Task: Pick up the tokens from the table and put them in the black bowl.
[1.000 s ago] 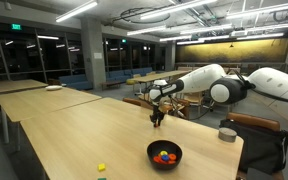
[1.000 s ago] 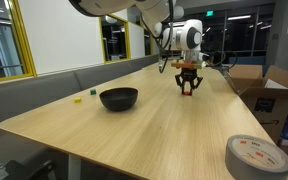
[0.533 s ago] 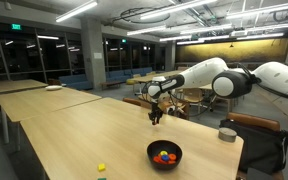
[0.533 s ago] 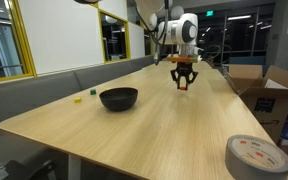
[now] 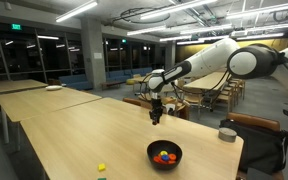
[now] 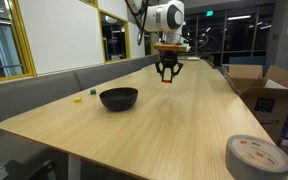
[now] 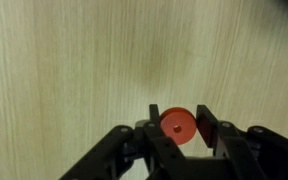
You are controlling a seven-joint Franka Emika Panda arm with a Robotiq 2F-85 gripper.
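Note:
My gripper [image 7: 178, 127] is shut on an orange-red round token [image 7: 177, 126] with a small centre hole and holds it above the tan wooden table [image 7: 74, 60]. In both exterior views the gripper [image 5: 156, 113] [image 6: 167, 72] hangs above the far part of the table. The black bowl [image 5: 164, 154] [image 6: 118, 98] stands nearer the table's front edge, apart from the gripper. Inside it lie orange-red and blue tokens [image 5: 163, 156]. A small yellow piece [image 5: 101, 167] lies near the table edge, and yellow and green pieces [image 6: 92, 93] [image 6: 78, 99] lie beside the bowl.
A grey squat cylinder [image 5: 227, 134] sits near the table's far corner. A roll of tape [image 6: 256, 157] lies at the near corner. An open cardboard box [image 6: 267, 88] stands beside the table. Other tables [image 5: 24, 90] and chairs stand farther off.
The gripper has risen from just above the tabletop and shifted sideways with the orange-red token in it. The bowl and loose pieces have not moved.

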